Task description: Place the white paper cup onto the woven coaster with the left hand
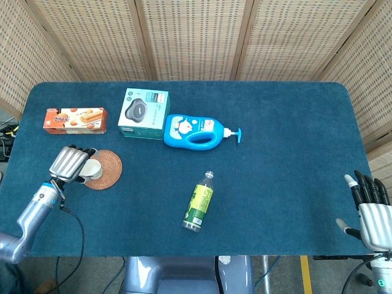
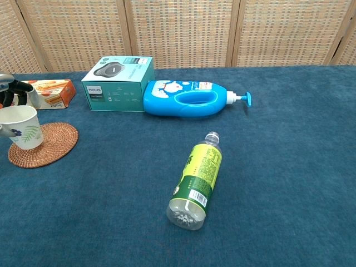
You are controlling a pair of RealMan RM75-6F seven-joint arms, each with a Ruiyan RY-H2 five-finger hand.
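My left hand (image 1: 69, 163) grips the white paper cup (image 2: 22, 127), which has a leaf print and stands upright. The cup (image 1: 91, 167) is over the left edge of the round woven coaster (image 1: 104, 170); whether it touches the coaster (image 2: 45, 146) I cannot tell. In the chest view only the fingers (image 2: 18, 89) of that hand show at the left border. My right hand (image 1: 371, 208) hangs open off the table's front right corner, holding nothing.
A green-labelled bottle (image 1: 199, 203) lies on its side mid-table. Behind the coaster are an orange biscuit box (image 1: 75, 120), a teal Philips box (image 1: 143, 113) and a blue pump bottle (image 1: 198, 132) lying down. The blue cloth table (image 1: 288, 159) is backed by woven screens.
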